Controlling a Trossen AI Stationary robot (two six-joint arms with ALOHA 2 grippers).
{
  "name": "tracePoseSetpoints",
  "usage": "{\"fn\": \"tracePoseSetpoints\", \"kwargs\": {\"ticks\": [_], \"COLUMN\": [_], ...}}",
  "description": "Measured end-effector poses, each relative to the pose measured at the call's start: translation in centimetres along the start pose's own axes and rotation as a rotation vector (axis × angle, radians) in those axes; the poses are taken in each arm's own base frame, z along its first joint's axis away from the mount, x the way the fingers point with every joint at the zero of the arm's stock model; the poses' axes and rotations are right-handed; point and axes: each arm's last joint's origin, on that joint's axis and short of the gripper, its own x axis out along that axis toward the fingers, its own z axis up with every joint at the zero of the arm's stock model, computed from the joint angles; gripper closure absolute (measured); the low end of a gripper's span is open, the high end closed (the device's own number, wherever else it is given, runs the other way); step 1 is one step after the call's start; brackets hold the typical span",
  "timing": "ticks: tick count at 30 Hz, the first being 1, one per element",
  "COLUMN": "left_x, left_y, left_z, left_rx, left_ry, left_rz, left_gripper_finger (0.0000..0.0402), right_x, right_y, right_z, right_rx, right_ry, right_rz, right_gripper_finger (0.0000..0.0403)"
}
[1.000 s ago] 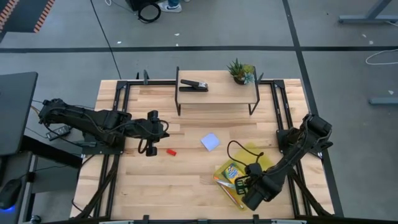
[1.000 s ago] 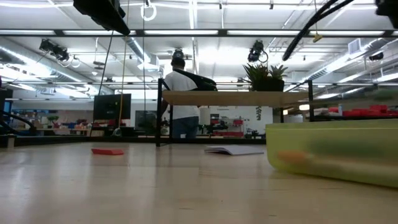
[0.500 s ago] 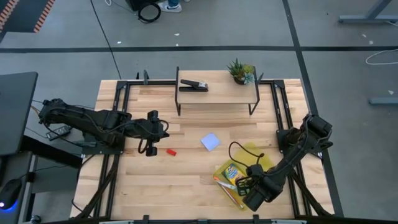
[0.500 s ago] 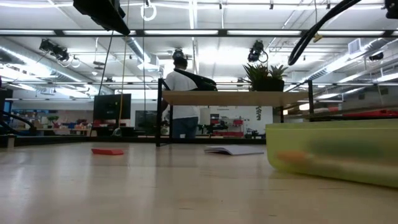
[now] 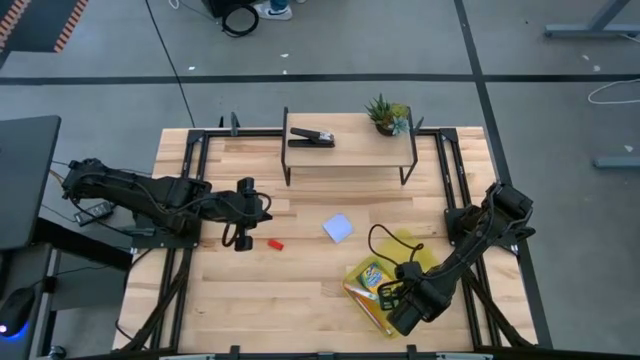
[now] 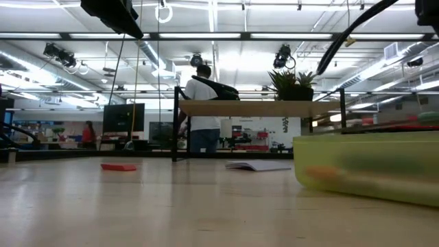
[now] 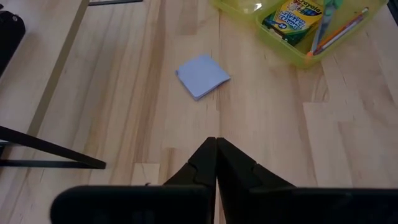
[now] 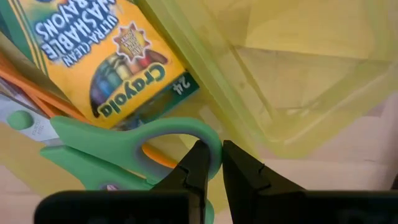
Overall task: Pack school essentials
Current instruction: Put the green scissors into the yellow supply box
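A translucent yellow-green case (image 5: 352,292) lies open near the table's near right. In it are the crayon box (image 8: 106,59), the green-handled scissors (image 8: 118,152) and orange pencils (image 8: 46,102). My right gripper (image 8: 220,163) is held above the case, shut on the scissors. The pale blue notepad (image 5: 338,227) lies flat mid-table, and the tiny red piece (image 5: 274,243) lies left of it. My left gripper (image 5: 240,241) is shut and holds nothing, hovering just left of the red piece; its wrist view looks past the shut fingers (image 7: 216,151) toward the notepad (image 7: 202,76). My right gripper pinches the rim of the scissors' green finger loop (image 8: 213,142). One finger (image 8: 198,163) stands inside the loop and the other (image 8: 241,169) outside it, toward the case wall. The scissors' handle is held up above the pencils, beside the crayon box.
A low black-legged shelf (image 5: 350,152) at the far edge carries the black stapler (image 5: 312,138) and the potted plant (image 5: 388,115). The case's open lid (image 5: 408,243) lies beside it, under a black cable loop. People stand in the room beyond the table (image 6: 199,113).
My right gripper has kept still over the case, staying shut. The left arm has kept still.
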Motion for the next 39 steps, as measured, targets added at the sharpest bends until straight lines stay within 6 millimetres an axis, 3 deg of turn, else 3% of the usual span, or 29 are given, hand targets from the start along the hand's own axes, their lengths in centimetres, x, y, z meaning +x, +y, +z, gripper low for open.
{"fn": "tracePoseSetpoints", "kwargs": {"ticks": [10, 24, 32, 39], "left_x": [0.0, 0.0, 0.0, 0.0], "left_y": [0.0, 0.0, 0.0, 0.0], "left_z": [0.0, 0.0, 0.0, 0.0], "left_rx": [0.0, 0.0, 0.0, 0.0], "left_ry": [0.0, 0.001, 0.001, 0.001], "left_rz": [0.0, 0.0, 0.0, 0.0], "left_gripper_finger": [0.0381, 0.0378, 0.0387, 0.0379], "right_x": [0.0, -0.1, -0.1, -1.4], "right_y": [-0.1, 0.5, 0.6, 0.6], "right_z": [-0.1, -0.6, -0.5, -0.5], "right_rx": [0.024, 0.006, 0.004, -0.033], "right_ry": [0.018, 0.07, 0.059, 0.077], "right_rz": [-0.012, 0.047, 0.054, 0.069], "right_gripper_finger": [0.0352, 0.0272, 0.0275, 0.0278]}}
